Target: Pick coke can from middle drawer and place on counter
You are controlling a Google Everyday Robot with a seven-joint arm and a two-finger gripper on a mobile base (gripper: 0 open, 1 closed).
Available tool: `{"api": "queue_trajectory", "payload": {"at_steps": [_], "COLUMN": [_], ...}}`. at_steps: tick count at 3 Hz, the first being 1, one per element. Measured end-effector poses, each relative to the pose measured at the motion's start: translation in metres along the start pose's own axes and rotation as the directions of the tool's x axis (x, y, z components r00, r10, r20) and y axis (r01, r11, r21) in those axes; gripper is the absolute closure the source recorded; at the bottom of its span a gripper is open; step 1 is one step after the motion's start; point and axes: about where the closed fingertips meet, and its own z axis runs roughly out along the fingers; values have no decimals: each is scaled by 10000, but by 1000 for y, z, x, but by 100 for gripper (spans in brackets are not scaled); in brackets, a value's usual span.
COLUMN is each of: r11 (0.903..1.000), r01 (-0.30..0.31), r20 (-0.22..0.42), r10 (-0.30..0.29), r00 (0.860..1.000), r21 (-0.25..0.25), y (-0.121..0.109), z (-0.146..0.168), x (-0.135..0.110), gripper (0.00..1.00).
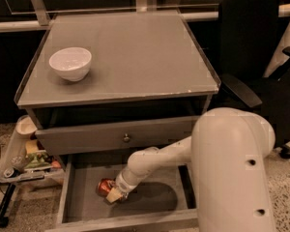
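Observation:
The coke can (104, 187) is small and red-orange. It lies on its side on the floor of the open middle drawer (154, 199), near the drawer's left half. My gripper (114, 195) reaches down into the drawer from the right and sits against the can's right end, low over the drawer floor. My white arm (232, 173) fills the lower right of the camera view and hides the drawer's right side. The counter (135, 52) is the flat grey cabinet top above the drawers.
A white bowl (70, 63) stands at the counter's left. A closed grey drawer front with a round knob (126, 137) overhangs the open drawer. A black office chair (253, 57) stands to the right. A small cart with clutter (24, 158) stands to the left.

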Motion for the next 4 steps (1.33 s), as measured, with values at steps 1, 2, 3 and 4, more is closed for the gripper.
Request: {"api": "queue_trajectory", "payload": {"at_steps": [1,2,3,4], "r11": [9982,9955,9943,9943], "r01": [145,305,-84,-84], "r20": [671,1056,876,876], "r10": [-106,-210,178,178], "r00": [9977,9942,9960,9960], "r21": [-579,-893,-1067,-1067], "y": [2,0,0,0], "z": [-36,-83,-132,-132], "x": [-21,-29,-1,-1], "gripper": [100,100,100,100]}}
